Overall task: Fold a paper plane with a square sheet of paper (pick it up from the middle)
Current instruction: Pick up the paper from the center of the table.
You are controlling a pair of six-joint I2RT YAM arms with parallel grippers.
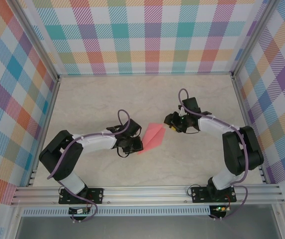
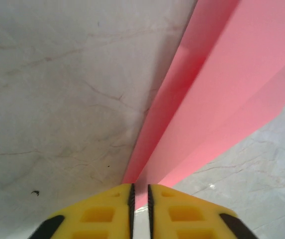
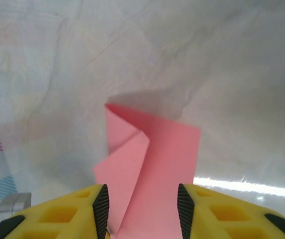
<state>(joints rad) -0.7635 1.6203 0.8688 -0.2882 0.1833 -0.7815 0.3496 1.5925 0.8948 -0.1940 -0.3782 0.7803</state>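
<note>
Left gripper (image 2: pixel 140 191) first: we see its two yellow fingers drawn to a narrow slit, and the near-left end of the paper (image 1: pixel 151 136) runs straight into that slit. We cannot tell whether the pads are pressing on the paper or only flanking it. From that wrist camera the pink sheet stretches away from the fingertips as a long folded strip with lengthwise creases, widening as it goes, over the pale marbled table (image 1: pixel 107 99). The right gripper (image 3: pixel 142 193) has its fingers well apart, and the other end of the paper lies in the gap between them, reaching from one black pad across to the other. We see no pinch there. On that end a slanted flap is folded over on the left side, and the far edge is straight, with a shadow on the table just beyond it. From above, the paper lies near the middle of the table as a slim pink shape slanting from near left to far right, with the left gripper at its near-left end and the right gripper at its far-right end. Both arms bend inward towards it from their bases at the near edge, and checked walls (image 1: pixel 152 35) stand around the table on the left, right and far sides.
</note>
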